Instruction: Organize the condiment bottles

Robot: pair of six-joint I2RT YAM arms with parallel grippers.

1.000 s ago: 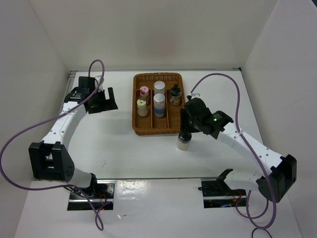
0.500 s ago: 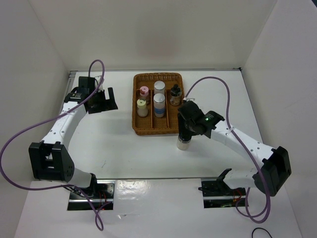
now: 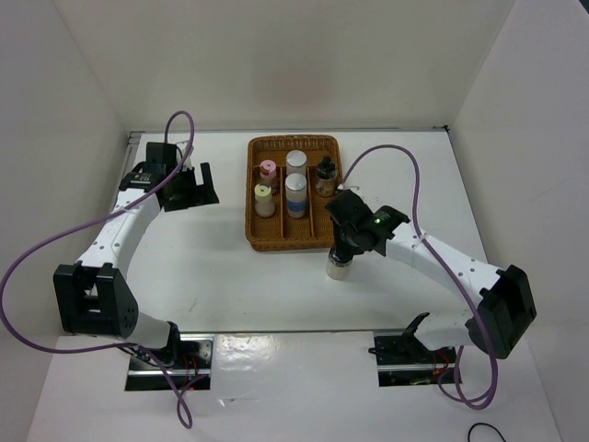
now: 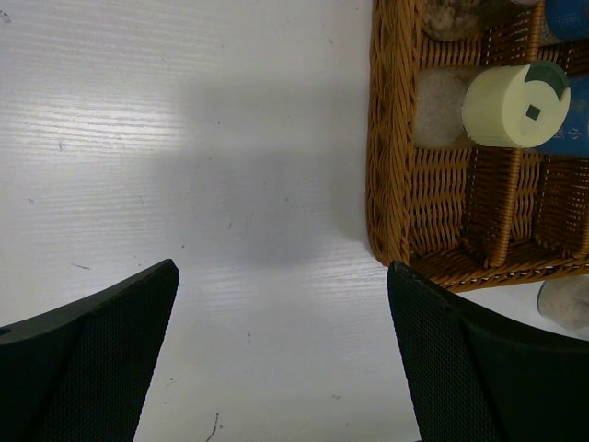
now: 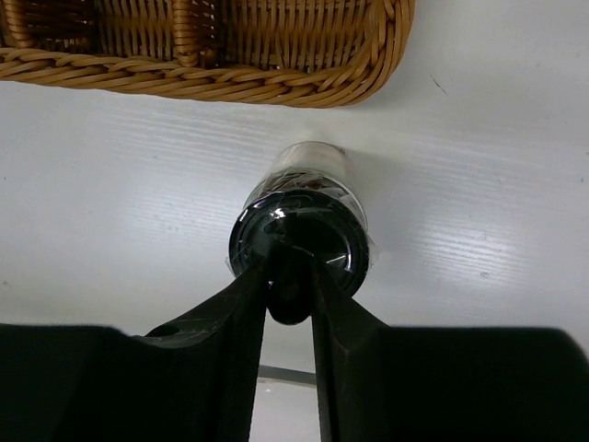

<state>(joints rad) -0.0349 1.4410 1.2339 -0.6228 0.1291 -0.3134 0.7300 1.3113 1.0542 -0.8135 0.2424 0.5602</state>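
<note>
A black-capped condiment bottle (image 3: 339,267) with pale contents stands on the table just in front of the brown wicker tray (image 3: 249,198). My right gripper (image 3: 345,247) is over it. In the right wrist view its jaws (image 5: 290,276) are shut on the small knob atop the black cap (image 5: 324,230). In the tray stand a pink-capped bottle (image 3: 268,171), a pale-yellow-capped one (image 3: 264,197), two silver-white-capped ones (image 3: 295,164) (image 3: 295,189) and a black-capped one (image 3: 325,175). My left gripper (image 3: 189,189) hangs open left of the tray, over bare table (image 4: 281,359).
The tray's near-left corner (image 4: 391,166) and the pale-yellow cap (image 4: 515,103) show in the left wrist view. The tray's front rim (image 5: 212,78) lies a short way beyond the held bottle. White walls enclose the table at the back and sides.
The right arm has come down a little and its jaws have closed onto the black cap's knob. The bottle and the left arm have not moved.
</note>
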